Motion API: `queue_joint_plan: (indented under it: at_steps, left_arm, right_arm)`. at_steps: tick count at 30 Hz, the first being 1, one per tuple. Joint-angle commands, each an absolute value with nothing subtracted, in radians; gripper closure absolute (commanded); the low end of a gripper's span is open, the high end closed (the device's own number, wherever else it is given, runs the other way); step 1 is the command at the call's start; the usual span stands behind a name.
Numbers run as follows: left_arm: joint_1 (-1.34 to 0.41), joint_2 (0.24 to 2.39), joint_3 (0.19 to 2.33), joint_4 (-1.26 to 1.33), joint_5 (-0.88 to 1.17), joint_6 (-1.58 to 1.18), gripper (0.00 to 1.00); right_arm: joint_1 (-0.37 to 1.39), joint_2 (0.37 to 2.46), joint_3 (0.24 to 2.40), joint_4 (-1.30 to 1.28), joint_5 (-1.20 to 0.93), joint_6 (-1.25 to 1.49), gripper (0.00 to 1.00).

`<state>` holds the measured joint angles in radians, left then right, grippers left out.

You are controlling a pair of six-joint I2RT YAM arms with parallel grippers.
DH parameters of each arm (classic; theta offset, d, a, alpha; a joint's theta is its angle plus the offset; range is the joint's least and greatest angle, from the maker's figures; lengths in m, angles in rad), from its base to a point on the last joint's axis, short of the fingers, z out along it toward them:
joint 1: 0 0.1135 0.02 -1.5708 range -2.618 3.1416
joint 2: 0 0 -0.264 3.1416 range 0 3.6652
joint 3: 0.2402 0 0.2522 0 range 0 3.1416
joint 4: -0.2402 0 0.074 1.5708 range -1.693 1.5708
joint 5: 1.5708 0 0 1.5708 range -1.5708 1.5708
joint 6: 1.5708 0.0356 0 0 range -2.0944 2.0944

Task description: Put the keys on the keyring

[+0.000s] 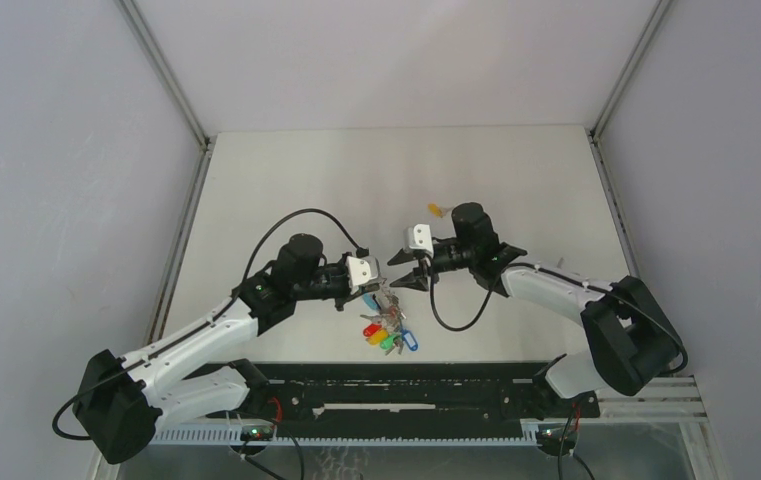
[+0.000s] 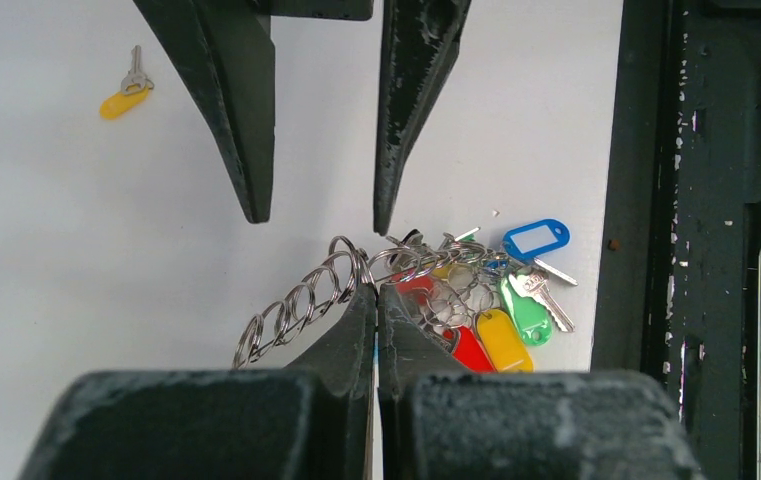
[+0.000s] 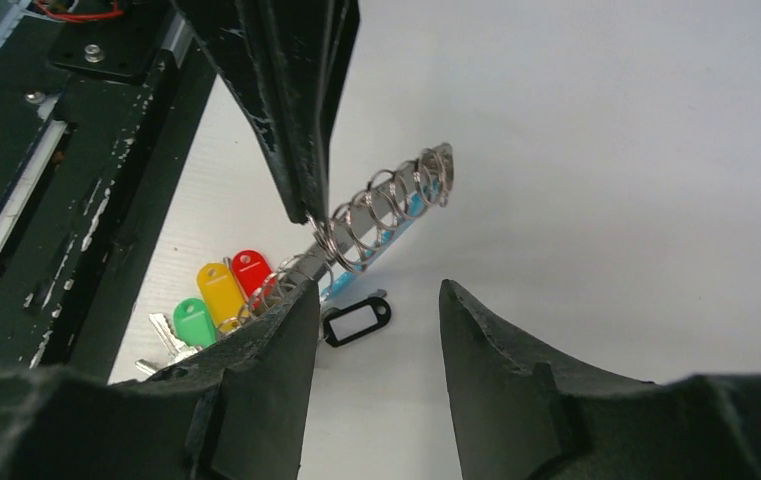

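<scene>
1. Left gripper [image 2: 376,298] fingers together, clamped on keyring [image 2: 296,305].
2. Right gripper [image 3: 378,292] jaws apart, nothing between, tips just beside keyring.
3. Yellow-tagged key [image 2: 124,96] on table [image 2: 76,260], well apart from both grippers.

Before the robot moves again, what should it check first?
1. Left fingers shut on the keyring: ok.
2. Right fingers open, ready to grab: ok.
3. A key in the right fingers: not ok, they hold nothing.
4. Loose key in sight: ok, the yellow-tagged key lies alone on the table, apart from both arms.
5. Red-tagged key threaded on: cannot tell, it lies among the keyring's other tags.
6. An open end on the keyring to slide a key onto: cannot tell.
</scene>
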<state>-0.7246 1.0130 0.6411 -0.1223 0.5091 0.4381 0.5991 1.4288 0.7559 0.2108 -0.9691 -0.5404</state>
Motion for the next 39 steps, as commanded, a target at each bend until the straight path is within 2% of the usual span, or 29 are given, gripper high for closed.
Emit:
queue_joint_plan:
  at_steps: [1, 6, 14, 16, 21, 26, 30, 35, 39]
  left_arm:
    - [-0.727, 0.984, 0.657, -0.061, 0.537, 0.457, 1.0]
    - [-0.729, 0.987, 0.657, -0.061, 0.562, 0.459, 1.0]
    - [-0.728, 0.979, 0.655, -0.073, 0.605, 0.475, 1.0]
    - [-0.728, 0.981, 0.656, -0.077, 0.607, 0.477, 1.0]
    - [-0.728, 0.98, 0.657, -0.079, 0.58, 0.476, 1.0]
    - [-0.728, 0.986, 0.66, -0.077, 0.534, 0.464, 1.0]
    - [-0.728, 0.995, 0.67, -0.083, 0.515, 0.453, 1.0]
    - [-0.728, 0.997, 0.68, -0.089, 0.503, 0.442, 1.0]
    - [-0.727, 0.994, 0.681, -0.089, 0.505, 0.442, 1.0]
  right_arm:
    - [0.625, 1.44, 0.808, 0.213, -1.009, -0.574, 0.53]
    - [0.631, 1.452, 0.814, 0.251, -1.003, -0.547, 0.61]
    - [0.587, 1.492, 0.815, 0.351, -1.058, -0.435, 0.89]
    - [0.573, 1.507, 0.826, 0.364, -1.072, -0.378, 0.92]
    - [0.552, 1.552, 0.929, 0.172, -0.962, -0.32, 0.92]
    - [0.529, 1.496, 0.896, 0.1, -0.935, -0.399, 0.81]
    - [0.532, 1.397, 0.792, 0.164, -0.978, -0.489, 0.74]
    - [0.569, 1.334, 0.765, 0.136, -1.015, -0.589, 0.74]
    - [0.612, 1.328, 0.765, 0.134, -1.02, -0.615, 0.8]
